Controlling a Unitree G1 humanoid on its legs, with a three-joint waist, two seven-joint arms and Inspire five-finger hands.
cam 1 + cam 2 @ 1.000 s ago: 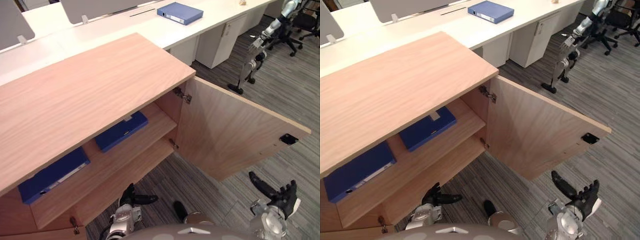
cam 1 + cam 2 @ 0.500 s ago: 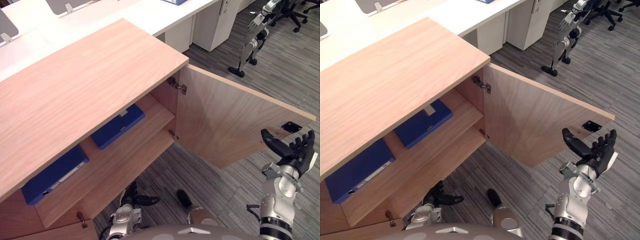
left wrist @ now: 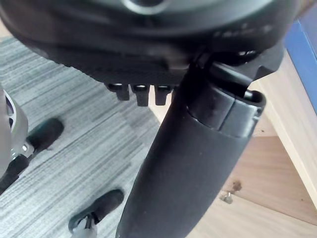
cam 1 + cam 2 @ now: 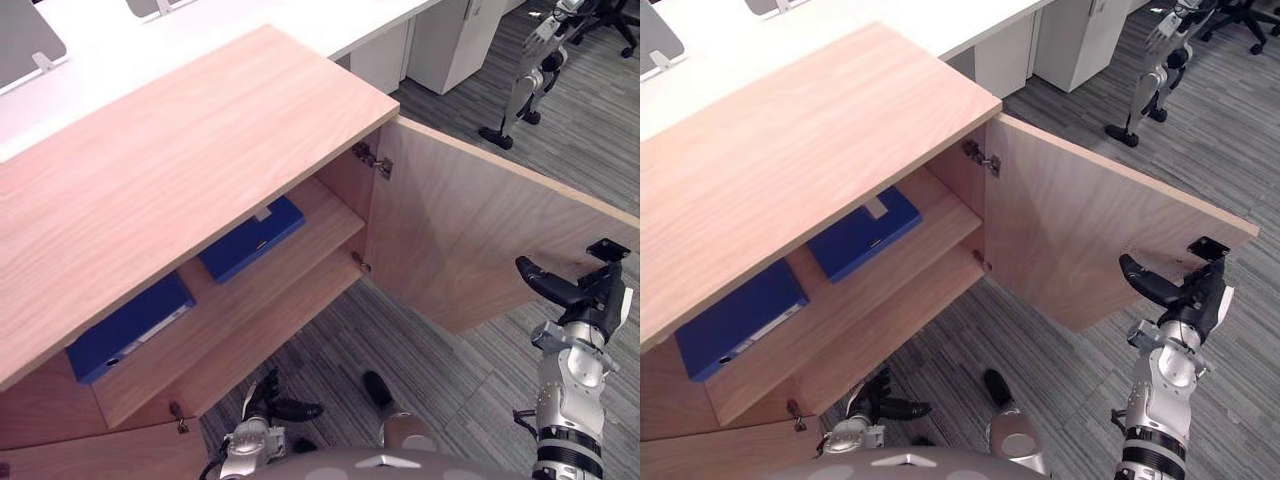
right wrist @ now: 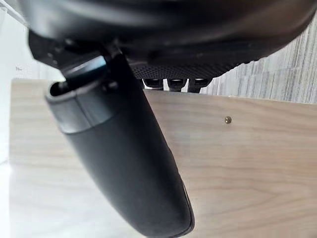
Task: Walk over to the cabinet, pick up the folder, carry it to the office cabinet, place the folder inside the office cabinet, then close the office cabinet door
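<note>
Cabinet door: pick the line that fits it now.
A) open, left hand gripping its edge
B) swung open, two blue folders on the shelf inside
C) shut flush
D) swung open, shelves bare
B: the cabinet door stands wide open and two blue folders lie on the upper shelf inside.

2 head views: high, steep downward look at open cabinet (image 4: pixel 190 170), door (image 4: pixel 470 240), floor (image 4: pixel 450 370); same scene, small lateral offset. Left wrist view: very close, along left hand (image 3: pixel 193 158), toward floor. Right wrist view: very close, along right hand (image 5: pixel 124 168), facing door.
</note>
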